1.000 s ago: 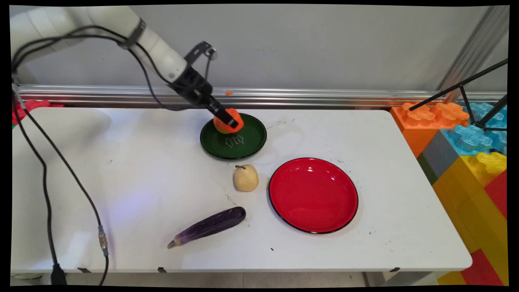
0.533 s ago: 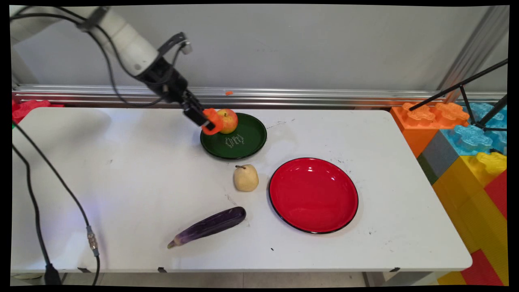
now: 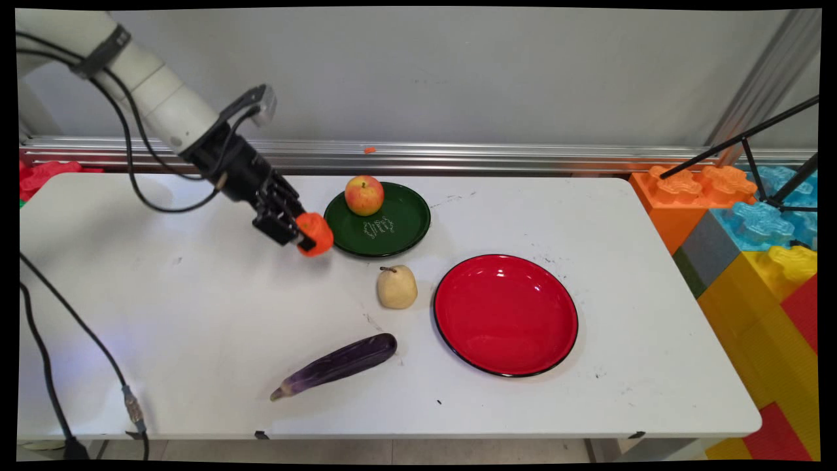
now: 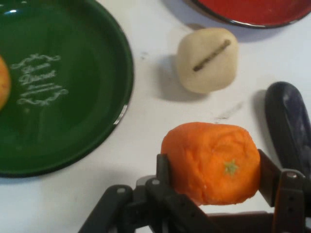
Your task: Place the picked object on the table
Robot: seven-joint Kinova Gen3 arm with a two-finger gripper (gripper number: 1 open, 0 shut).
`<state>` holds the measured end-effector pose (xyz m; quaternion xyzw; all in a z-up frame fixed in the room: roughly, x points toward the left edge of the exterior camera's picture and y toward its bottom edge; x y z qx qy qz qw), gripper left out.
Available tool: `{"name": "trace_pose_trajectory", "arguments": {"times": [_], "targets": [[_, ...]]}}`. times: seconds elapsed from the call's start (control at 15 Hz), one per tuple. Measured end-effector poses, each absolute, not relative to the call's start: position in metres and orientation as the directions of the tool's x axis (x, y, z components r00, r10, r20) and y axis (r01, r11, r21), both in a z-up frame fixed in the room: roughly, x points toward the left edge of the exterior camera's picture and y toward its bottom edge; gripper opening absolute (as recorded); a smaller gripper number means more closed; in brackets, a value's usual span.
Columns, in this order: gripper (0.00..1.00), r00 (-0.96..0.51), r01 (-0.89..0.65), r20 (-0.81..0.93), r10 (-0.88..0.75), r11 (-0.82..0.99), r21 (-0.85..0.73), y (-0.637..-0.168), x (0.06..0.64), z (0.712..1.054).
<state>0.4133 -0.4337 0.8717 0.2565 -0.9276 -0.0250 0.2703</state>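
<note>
An orange [image 4: 211,162] is pinched between the gripper [image 3: 302,237] fingers, held clear just left of the green plate [image 3: 399,235].

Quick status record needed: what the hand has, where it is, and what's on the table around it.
hand: shut on orange, above the table beside the green plate's left rim
green plate: apple sits on it near the back
pear: on the table, between the green plate and the red plate
red plate: nothing on it
eggplant: lying on the table, near side
</note>
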Motion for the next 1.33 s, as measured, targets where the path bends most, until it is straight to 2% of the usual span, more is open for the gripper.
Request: {"name": "trace_pose_trajectory", "arguments": {"times": [0.8,1.33], "targets": [[0.00,-0.797,-0.339,0.481,-0.367,0.929,0.147,-0.418,0.380,0.801],[0.00,-0.827,-0.293,0.461,-0.322,0.947,0.135,-0.421,0.364,0.773]]}}
